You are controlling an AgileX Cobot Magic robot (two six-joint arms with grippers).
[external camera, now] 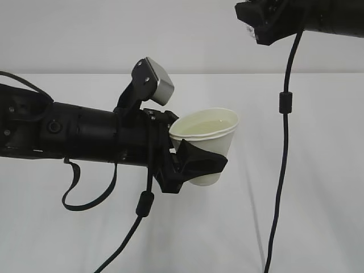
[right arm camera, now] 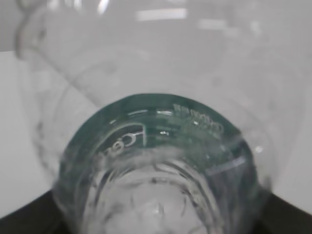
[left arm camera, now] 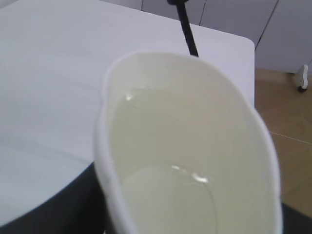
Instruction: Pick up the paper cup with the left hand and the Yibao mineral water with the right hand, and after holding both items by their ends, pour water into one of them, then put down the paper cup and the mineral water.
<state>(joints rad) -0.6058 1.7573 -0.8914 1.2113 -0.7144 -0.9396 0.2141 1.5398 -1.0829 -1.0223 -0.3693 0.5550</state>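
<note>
The paper cup (external camera: 207, 139) is white with a pale cream inside and holds clear water. It is in the air above the table, tilted with its mouth up and toward the camera. My left gripper (external camera: 193, 162) is shut on its lower half, with a black finger across the front. The cup (left arm camera: 190, 161) fills the left wrist view, with a dark finger (left arm camera: 58, 209) on each side of it. The Yibao mineral water (right arm camera: 156, 161) fills the right wrist view base-first, clear and ribbed with its green label. Black fingers (right arm camera: 29, 219) flank it. My right gripper (external camera: 259, 25) sits at the top edge, with the bottle out of view there.
A white table (external camera: 318, 187) lies under both arms. The right arm's black cable (external camera: 282, 142) hangs down right of the cup. The table's far edge (left arm camera: 251, 46) meets a brown floor (left arm camera: 287, 122) and white cabinets in the left wrist view.
</note>
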